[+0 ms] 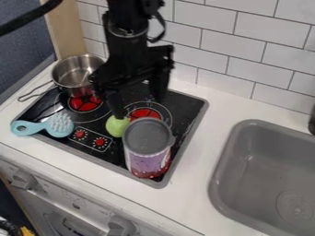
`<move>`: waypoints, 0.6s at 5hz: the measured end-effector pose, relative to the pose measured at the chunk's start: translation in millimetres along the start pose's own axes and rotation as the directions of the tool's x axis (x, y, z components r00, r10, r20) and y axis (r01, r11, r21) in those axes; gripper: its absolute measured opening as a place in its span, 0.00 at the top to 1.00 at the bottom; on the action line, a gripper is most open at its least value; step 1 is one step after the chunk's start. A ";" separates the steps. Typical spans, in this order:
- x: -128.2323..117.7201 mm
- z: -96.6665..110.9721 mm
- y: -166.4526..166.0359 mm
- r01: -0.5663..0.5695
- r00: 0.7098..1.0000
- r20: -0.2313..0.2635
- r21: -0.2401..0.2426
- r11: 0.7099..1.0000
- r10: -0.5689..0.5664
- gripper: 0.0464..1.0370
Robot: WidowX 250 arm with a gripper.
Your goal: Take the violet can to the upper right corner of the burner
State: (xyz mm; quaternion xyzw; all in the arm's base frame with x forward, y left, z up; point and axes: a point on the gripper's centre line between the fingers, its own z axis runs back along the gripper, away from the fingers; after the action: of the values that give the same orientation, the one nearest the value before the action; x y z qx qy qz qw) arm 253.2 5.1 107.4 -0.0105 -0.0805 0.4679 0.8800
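Observation:
The violet can (148,154) stands upright on the front right part of the black stove top (188,103), its grey lid facing up. Above the stove, behind the can, hangs my gripper (138,108), open, with its two fingers spread apart. Its left finger comes down near a green round object (117,126) that touches or nearly touches the can's left side; which of the two I cannot tell. The right finger is over the rear burner area, apart from the can. Part of the red burner (145,113) shows between the fingers.
A metal pot (77,73) sits at the stove's back left corner. A light blue brush (46,126) lies across the left front edge. The grey sink (271,175) is at the right, and a tiled wall (234,46) rises behind.

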 end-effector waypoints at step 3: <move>-54.9 -26.9 35.5 0.486 0.868 -0.141 0.053 0.872 -0.475 0.04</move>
State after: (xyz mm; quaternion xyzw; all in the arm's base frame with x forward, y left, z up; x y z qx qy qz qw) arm 198.0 -18.7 70.2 0.0191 -0.0059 0.2356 0.9717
